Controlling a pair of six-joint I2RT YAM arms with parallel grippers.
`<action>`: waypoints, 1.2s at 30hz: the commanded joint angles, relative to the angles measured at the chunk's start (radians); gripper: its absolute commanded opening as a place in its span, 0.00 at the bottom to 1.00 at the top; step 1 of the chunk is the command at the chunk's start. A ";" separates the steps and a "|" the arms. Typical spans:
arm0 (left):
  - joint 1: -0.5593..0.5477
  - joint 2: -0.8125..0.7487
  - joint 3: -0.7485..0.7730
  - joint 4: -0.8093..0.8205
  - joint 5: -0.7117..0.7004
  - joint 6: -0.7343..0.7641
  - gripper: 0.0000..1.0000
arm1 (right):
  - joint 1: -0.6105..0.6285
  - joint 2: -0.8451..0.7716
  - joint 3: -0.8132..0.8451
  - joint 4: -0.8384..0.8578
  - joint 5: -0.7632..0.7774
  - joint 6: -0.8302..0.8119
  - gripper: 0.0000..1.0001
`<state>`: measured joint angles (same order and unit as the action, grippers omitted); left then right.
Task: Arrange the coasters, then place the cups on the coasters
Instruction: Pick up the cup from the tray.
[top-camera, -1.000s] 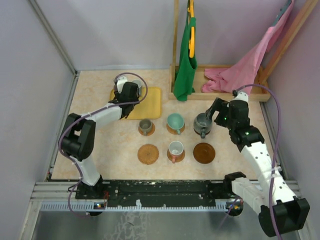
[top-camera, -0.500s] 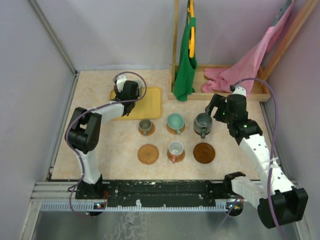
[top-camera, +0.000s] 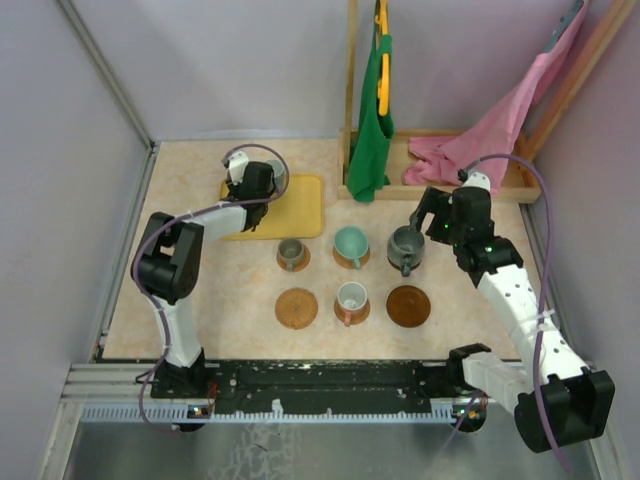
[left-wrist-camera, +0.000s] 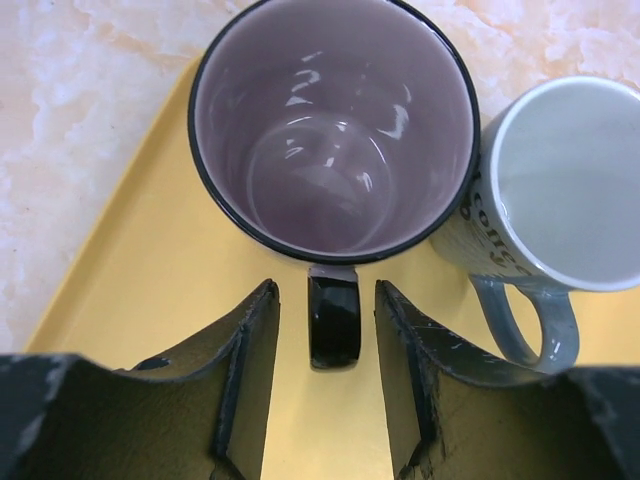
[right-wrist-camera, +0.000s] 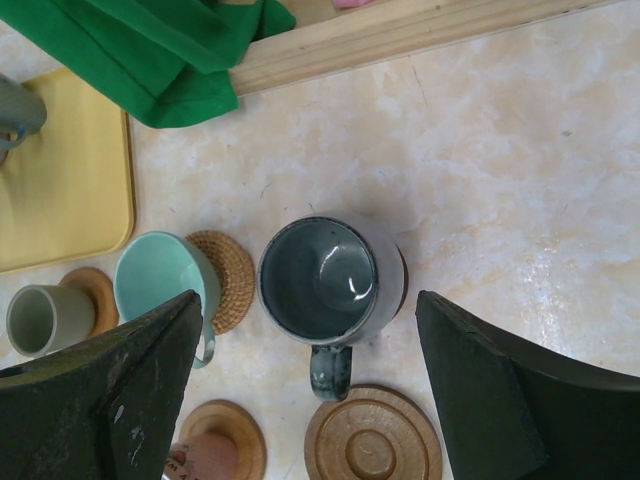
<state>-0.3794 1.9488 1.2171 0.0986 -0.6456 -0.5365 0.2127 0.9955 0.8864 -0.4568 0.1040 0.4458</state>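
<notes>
Coasters (top-camera: 297, 308): all six are lying in a two-by-three grid on the table (top-camera: 215, 300), so the arranging part is looking finished.

Four are carrying cups. The grey cup (top-camera: 291, 252), teal cup (top-camera: 351, 242) and dark grey cup (top-camera: 404, 243) are sitting across the far row, and the reddish-brown cup (top-camera: 351, 297) is in the middle of the near row. The dark grey cup is hiding most of its coaster. The tan coaster (top-camera: 297, 308) at near left and the dark brown coaster (top-camera: 408, 306) at near right are sitting bare.

Two cups are waiting: the purple-lined mug (left-wrist-camera: 335, 125) and grey-blue mug (left-wrist-camera: 565, 185) are standing upright on the yellow tray (left-wrist-camera: 140, 290) at far left, sides touching.

The left gripper (left-wrist-camera: 325, 300) is hanging low over the tray, fingers partway apart and straddling the purple-lined mug's handle (left-wrist-camera: 333, 320). A gap is showing on each side, so nothing is being gripped yet.

The right gripper (right-wrist-camera: 308, 300) is hovering above the dark grey cup, fingers spread wide and clear of its walls, carrying nothing.

Judgement: four of six placements are reading as done. The step in hand is looking like a pick of the purple-lined mug by its handle. That leaves one bare coaster each for it and the grey-blue mug.
</notes>
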 joint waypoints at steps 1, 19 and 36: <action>0.018 0.018 0.035 0.032 -0.011 -0.013 0.49 | -0.013 -0.001 0.035 0.042 0.002 -0.010 0.87; 0.047 0.057 0.064 0.007 0.014 -0.020 0.32 | -0.012 0.009 0.022 0.051 -0.004 -0.003 0.86; 0.047 0.026 0.058 0.002 0.019 0.008 0.00 | -0.013 -0.003 0.008 0.054 -0.012 0.008 0.85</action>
<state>-0.3397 1.9919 1.2640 0.0952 -0.6312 -0.5426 0.2127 1.0046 0.8852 -0.4500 0.1024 0.4488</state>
